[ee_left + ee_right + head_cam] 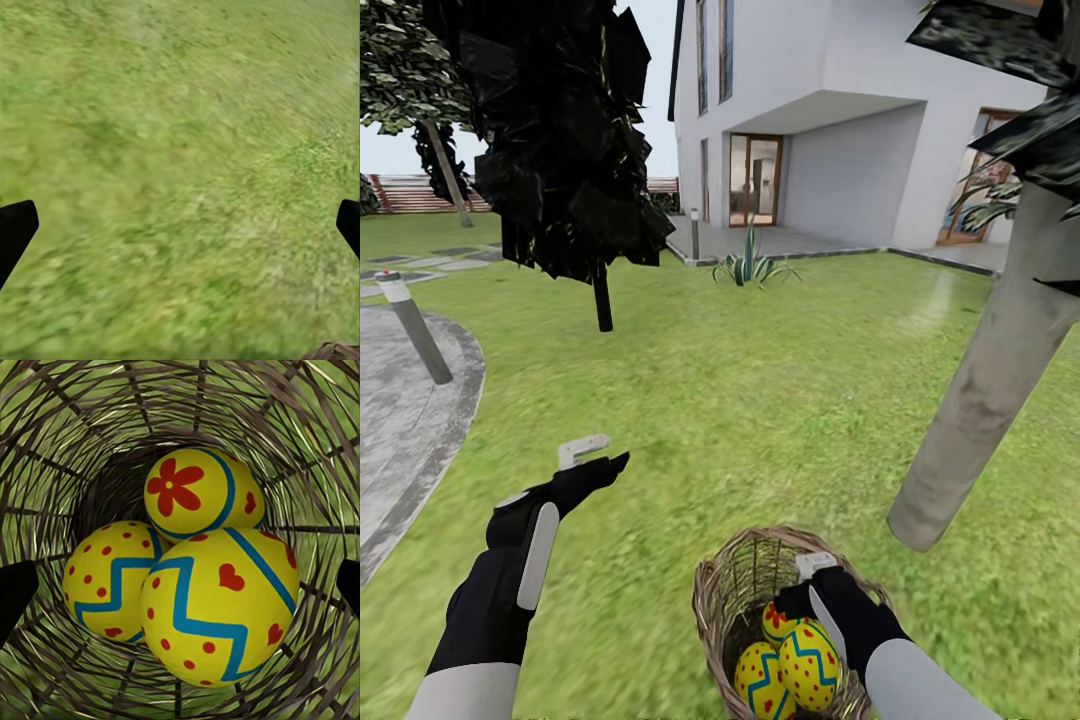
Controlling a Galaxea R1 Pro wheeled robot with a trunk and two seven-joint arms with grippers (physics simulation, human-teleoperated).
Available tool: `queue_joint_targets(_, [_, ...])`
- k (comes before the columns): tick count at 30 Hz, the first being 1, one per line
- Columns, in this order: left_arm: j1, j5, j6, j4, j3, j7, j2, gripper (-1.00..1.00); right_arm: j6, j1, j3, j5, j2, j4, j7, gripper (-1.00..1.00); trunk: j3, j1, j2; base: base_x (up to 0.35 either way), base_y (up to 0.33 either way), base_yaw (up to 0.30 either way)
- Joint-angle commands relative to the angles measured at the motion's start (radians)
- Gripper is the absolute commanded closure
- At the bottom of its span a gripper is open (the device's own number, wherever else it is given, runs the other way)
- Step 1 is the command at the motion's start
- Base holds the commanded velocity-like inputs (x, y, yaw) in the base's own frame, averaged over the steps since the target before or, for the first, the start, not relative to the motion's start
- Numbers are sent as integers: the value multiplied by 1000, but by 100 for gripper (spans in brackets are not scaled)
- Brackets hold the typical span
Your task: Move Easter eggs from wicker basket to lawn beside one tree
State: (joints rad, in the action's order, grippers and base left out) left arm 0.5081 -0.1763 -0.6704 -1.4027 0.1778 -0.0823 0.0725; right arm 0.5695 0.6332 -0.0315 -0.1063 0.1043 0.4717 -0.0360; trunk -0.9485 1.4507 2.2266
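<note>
The lawn (760,380) is spreading green toward a white house. The wicker basket (730,590) is sitting near the tree (1000,370), holding three Easter eggs (217,607). The right gripper (810,590) is hovering above them, fingers apart; the left gripper (595,462) is idling, fingers apart. Packed touching, the eggs are risking squirting sideways from any off-centre pinch.

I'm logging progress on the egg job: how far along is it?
Nothing is done yet: all three Easter eggs sit in the wicker basket. In hand: the right gripper hangs over them, jaws open. Left: lift each egg out and set it on the lawn by the tree.
</note>
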Motion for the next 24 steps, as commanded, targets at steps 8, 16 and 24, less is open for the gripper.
queue_joint_targets(8, [1,-2,-6,-1,3,-21,1,-100,5,0,-2,-10,0,2,-4,-100,-14,0,0,0,0,0])
queue_joint_targets(16, [0,-2,-6,-1,3,-26,1,-100,7,0,-2,-10,0,2,-4,-100,-27,0,0,0,0,0])
queue_joint_targets(24, [1,-2,-6,-1,3,-28,1,-100,9,-1,-2,-10,0,1,-4,-100,-40,0,0,0,0,0])
